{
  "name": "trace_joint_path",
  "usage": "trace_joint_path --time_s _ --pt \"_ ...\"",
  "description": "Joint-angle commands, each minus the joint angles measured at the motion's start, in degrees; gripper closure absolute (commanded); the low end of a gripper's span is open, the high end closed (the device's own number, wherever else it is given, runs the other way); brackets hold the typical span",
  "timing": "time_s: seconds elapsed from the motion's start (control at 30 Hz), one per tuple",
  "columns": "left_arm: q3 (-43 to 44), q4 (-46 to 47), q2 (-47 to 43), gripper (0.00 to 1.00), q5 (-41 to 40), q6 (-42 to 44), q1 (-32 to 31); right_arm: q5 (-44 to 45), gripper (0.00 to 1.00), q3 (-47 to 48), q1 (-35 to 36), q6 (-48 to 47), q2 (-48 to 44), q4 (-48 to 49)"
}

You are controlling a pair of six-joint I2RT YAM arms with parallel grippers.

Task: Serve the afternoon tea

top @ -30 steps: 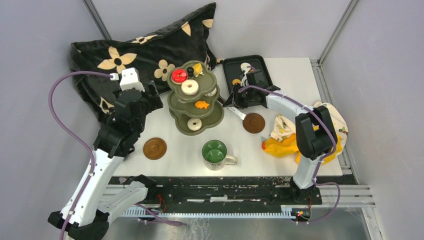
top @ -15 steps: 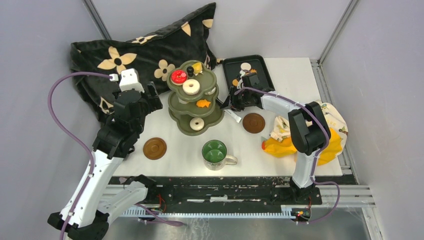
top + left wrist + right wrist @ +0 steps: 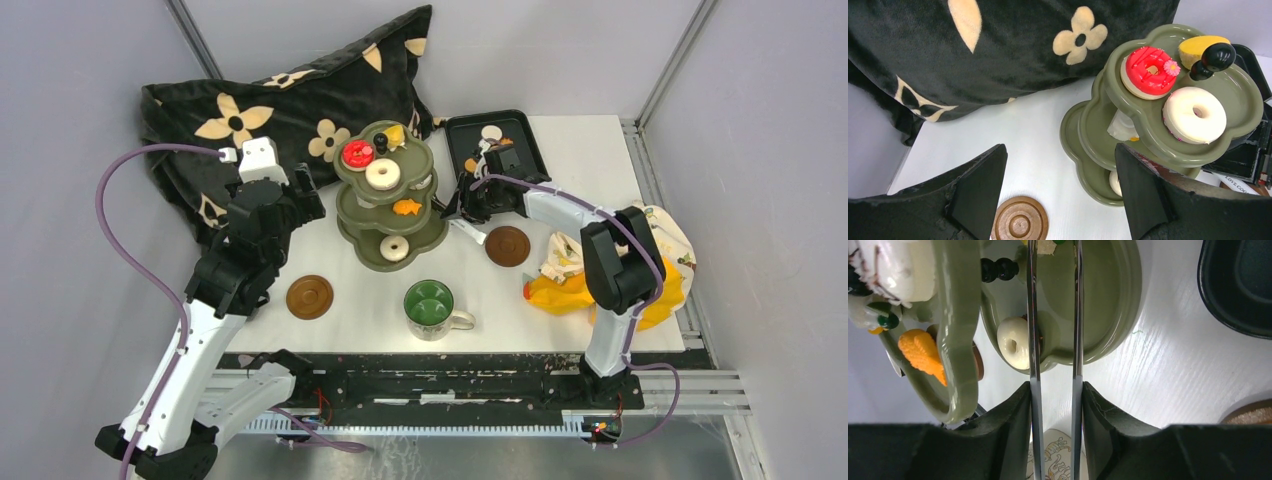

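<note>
Now the right pincer (image 3: 1055,390), still beside the black tray (image 3: 520,130) at the desk's far edge, loosens its grasp on the tongs (image 3: 1032,315) above the neighbouring stand (image 3: 1108,300), probably releasing a pastry onto a lower tier, while the left pincer (image 3: 1060,182) hangs released and empty.

Two saucers (image 3: 309,297) (image 3: 507,245), one mug (image 3: 430,305) (green-lined)

Olive-green three-tier scalloped stand (image 3: 414,165) seen upright toward rear of table, black knob (image 3: 380,143) on top.
Top tier: red donut (image 3: 357,153), white donut (image 3: 380,175), yellow cake (image 3: 397,135).
Middle tier: orange cookie (image 3: 404,208).
Bottom tier: pale donut (image 3: 391,248).
Green-lined mug (image 3: 430,303) upright just in front of stand, handle to right.
Left saucer (image 3: 309,297) flat, round, brown, left of mug.
Right saucer (image 3: 507,246) flat, right of stand.
</note>
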Motion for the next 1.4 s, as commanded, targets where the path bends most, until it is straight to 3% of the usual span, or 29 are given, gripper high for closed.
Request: trace_joint_path --time_s 0.0,0.37,0.57,0.73,0.9,1.37 --pt "1.31 1.64 -0.06 0.14 0.67 -2.07 0.36 1.17 0.57 1.19 0.23 -2.47 -7.06 -0.56" --pt "1.76 2.22 0.88 0.14 1.72 -1.87 0.35 2.86 0.56 -10.41 -4.25 -5.08 -20.81 -3.27" --pt "1.59 2.33 0.89 0.14 2.08 -2.14 0.33 11.46 0.64 -13.35 -11.78 -11.61 -30.78 -13.14" --pt "1.47 3.15 1.37 0.14 2.17 -1.96 0.32 23.04 0.72 -10.99 -18.72 -14.84 -33.64 -14.39" --pt "1.23 3.68 1.72 0.14 2.05 -1.42 0.37 36.13 0.67 -6.39 -21.57 -17.65 -26.75 -8.88" --pt "1.43 3.56 2.18 0.14 0.01 -0.20 0.37 47.85 0.58 11.83 -26.00 -22.11 3.87 3.16"
